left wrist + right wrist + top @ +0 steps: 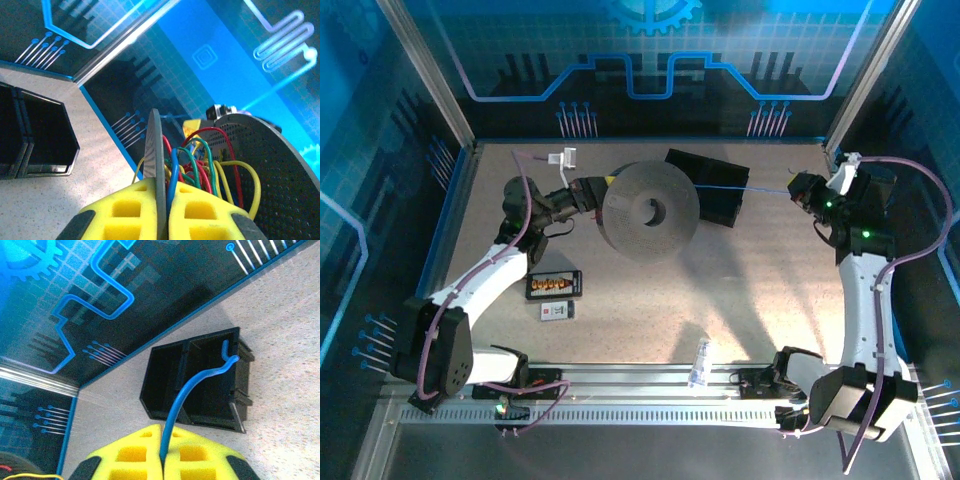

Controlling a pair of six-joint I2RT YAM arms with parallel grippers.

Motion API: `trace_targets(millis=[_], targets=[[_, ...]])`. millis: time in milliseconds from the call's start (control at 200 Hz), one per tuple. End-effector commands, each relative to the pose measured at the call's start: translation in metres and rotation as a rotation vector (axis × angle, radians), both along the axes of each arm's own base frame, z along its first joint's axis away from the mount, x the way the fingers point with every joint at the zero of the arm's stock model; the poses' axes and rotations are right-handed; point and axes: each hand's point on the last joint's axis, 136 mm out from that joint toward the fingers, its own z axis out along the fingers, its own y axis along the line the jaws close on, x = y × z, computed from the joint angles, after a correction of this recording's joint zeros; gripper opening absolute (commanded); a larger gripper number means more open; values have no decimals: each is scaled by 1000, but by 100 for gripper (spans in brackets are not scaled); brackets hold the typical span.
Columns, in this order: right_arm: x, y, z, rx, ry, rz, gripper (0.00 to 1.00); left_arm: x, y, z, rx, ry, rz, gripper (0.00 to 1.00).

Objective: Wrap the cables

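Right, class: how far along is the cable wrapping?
Done: red, green and yellow cables sit looped on the reel. In hand: the left hand clamps the reel's flange; the right hand pinches the blue cable, stretched taut from the reel. Left: winding that blue length on.

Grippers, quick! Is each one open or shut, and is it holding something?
Left gripper: shut on the rim of the grey spool.
Right gripper: shut on the blue cable.

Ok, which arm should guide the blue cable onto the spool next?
Right, probably: the right end effector is shut on the blue cable, while the left end effector clamps the spool flange.
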Motion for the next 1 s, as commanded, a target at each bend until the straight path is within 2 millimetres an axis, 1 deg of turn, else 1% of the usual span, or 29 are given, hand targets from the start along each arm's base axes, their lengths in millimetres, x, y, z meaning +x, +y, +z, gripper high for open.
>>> trace_targets(millis=[0, 100, 125, 130, 145, 215, 340, 460, 540, 641, 891, 996], targets=[[9, -50, 6, -7, -99, -219, 0, 17, 57, 54, -233, -65, 259, 0], [9, -40, -9, 53, -105, -198, 0, 27, 76, 40, -333, 16, 366, 0], [10, -37, -7, 62, -115, -188, 0, 29, 80, 37, -352, 34, 391, 0], [9, -36, -13, 67, -102, -187, 0, 30, 81, 35, -355, 38, 397, 0], [9, -34, -19, 74, -92, -183, 0, 31, 84, 33, -367, 49, 413, 0], [10, -22, -29, 82, -79, -150, 0, 35, 95, 21, -410, 98, 477, 0], [8, 4, -42, 85, -66, -91, 0, 39, 115, -3, -481, 186, 597, 0], [3, 32, -50, 77, -57, -33, 0, 35, 128, -13, -497, 221, 687, 0], [-2, 49, -52, 80, -62, -3, 0, 33, 133, -16, -481, 229, 730, 0], [-7, 69, -51, 69, -67, 35, 0, 29, 137, -14, -472, 219, 757, 0], [-18, 119, -47, 45, -84, 145, 0, 21, 140, -20, -442, 219, 806, 0], [-24, 139, -47, 22, -86, 183, 0, 18, 142, -19, -416, 211, 830, 0]])
